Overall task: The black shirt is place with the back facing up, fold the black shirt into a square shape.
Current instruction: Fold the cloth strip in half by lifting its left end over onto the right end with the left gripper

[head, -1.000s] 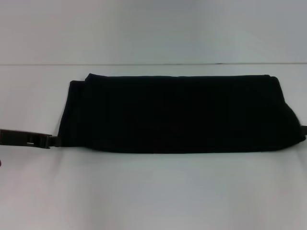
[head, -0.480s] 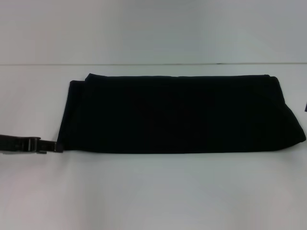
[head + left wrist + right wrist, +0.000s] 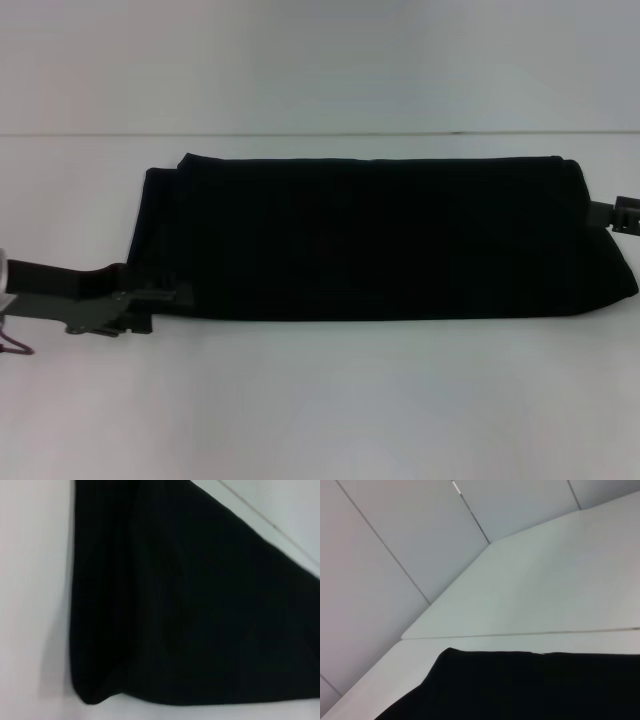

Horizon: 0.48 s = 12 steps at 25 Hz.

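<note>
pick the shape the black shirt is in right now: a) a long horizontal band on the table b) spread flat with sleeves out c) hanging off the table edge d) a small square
a, the black shirt lies as a long folded band across the white table, with the left gripper at its near left corner and the right gripper at its right end.

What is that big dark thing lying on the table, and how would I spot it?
On the white table, the black shirt lies folded into a long band running left to right. The left gripper is at its near-left corner, the right gripper at its right end. It is soft, flat cloth, unlike those rigid grippers.
</note>
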Available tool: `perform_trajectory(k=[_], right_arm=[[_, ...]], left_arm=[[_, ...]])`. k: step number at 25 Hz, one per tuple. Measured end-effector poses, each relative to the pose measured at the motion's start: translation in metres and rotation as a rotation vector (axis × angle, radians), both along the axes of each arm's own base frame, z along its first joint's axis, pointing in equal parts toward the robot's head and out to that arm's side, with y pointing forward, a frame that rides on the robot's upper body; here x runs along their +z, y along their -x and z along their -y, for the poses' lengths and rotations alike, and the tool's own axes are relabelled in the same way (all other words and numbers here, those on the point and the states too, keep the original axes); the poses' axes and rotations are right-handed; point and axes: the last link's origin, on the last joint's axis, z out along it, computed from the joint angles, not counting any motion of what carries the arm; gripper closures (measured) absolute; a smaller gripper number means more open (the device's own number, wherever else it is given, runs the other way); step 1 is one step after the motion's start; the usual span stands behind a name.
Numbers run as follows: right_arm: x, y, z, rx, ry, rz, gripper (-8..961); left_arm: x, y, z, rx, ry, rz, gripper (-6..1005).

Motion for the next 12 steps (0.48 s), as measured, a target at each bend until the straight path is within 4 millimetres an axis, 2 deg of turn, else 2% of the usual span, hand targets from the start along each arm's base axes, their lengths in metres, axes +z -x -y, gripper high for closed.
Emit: perform_trajectory(k=[1, 5, 12], right_arm=[[0.0, 0.002, -0.002, 0.006, 0.001, 0.001, 114], [-0.002, 0.009, -0.006, 0.029, 0.019, 0.009, 17], [-0.002, 0.019, -0.012, 0.076, 0.025, 0.025, 17]], left_arm=[[-0.003, 0.001, -0.002, 0.028, -0.006, 0.022, 141], [-0.011, 0.004, -0.005, 0.096, -0.015, 0.051, 142], [-0.016, 0.009, -0.004, 0.223, -0.023, 0.093, 130]])
